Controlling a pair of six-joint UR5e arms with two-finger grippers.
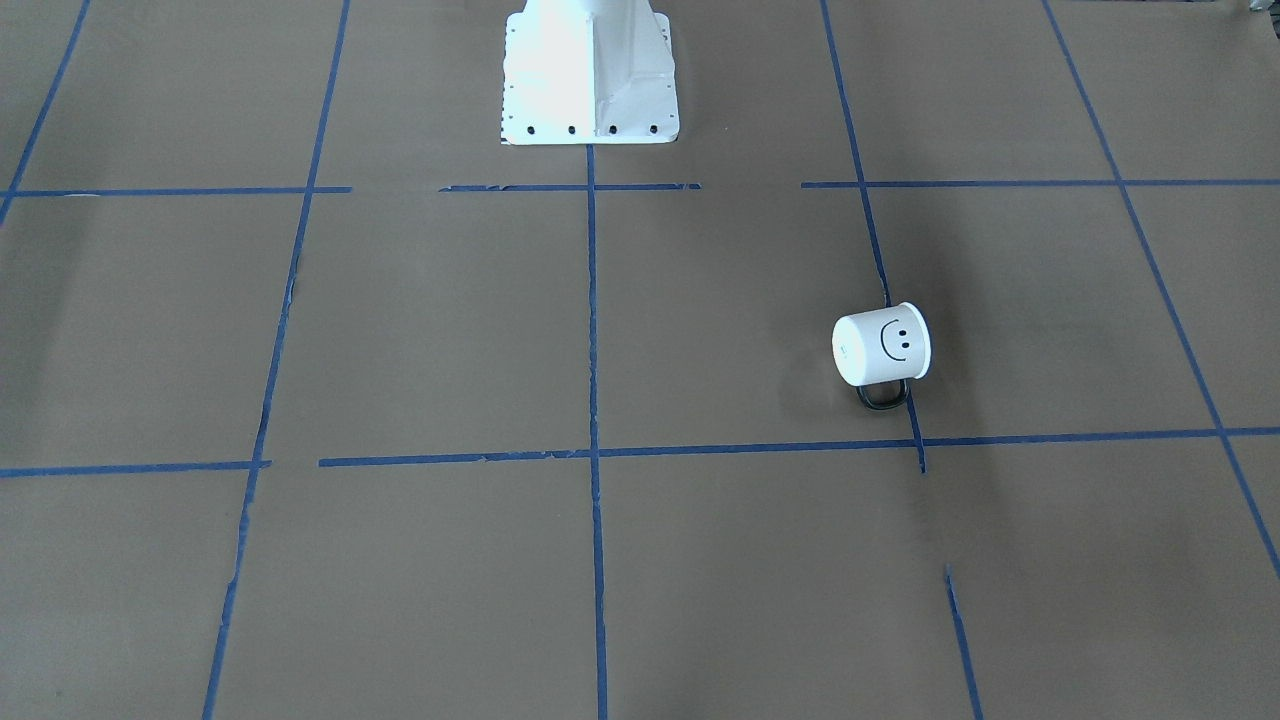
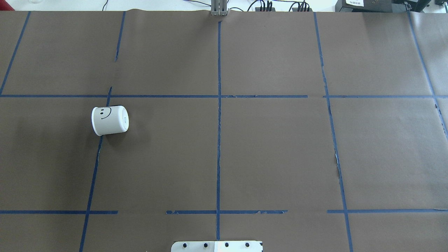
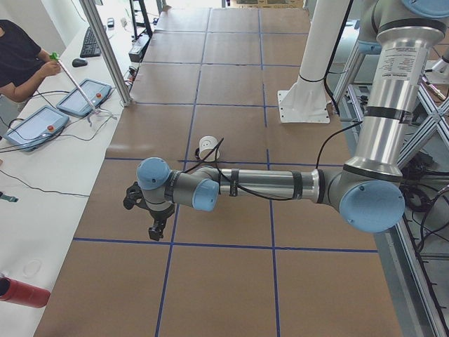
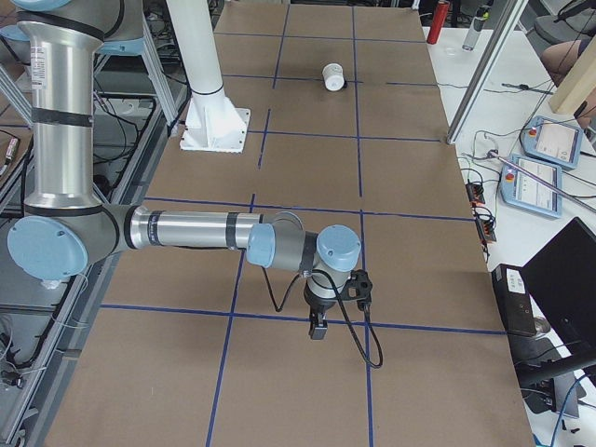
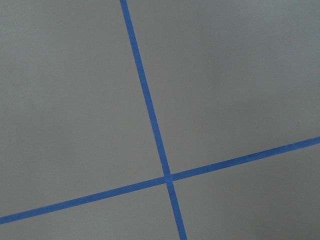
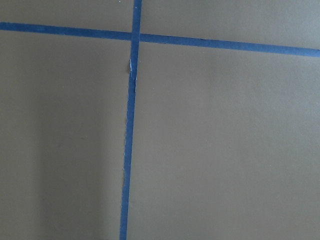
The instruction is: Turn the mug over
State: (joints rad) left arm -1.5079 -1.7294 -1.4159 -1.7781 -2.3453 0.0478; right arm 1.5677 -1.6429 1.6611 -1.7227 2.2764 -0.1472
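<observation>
One small white enamel-style mug [image 2: 110, 120] with a black smiley face lies on its side on the brown paper-covered counter [image 2: 266, 154]. It is in the robot's left half, across a blue tape line [image 2: 93, 168]. Its flat base points toward the counter's middle and its open mouth points outward. The thin black loop handle [image 1: 882, 397] sits low on the operators' side, seemingly against the paper. Nothing touches the mug.

Your left claw [image 3: 155, 230] is the nearer one, hanging above the counter well apart from the mug. The right claw [image 4: 318, 326] hovers far off on the other side. Only the side views show either claw, so you cannot tell whether the fingers are apart or together.

The reach looks like the step in hand. Bring the left claw over, make sure its fingers are spread, and come down across the body, clear of the handle. Grip near the rim so the tilt upright pivots cleanly. Close gently, because that round wall may roll.
</observation>
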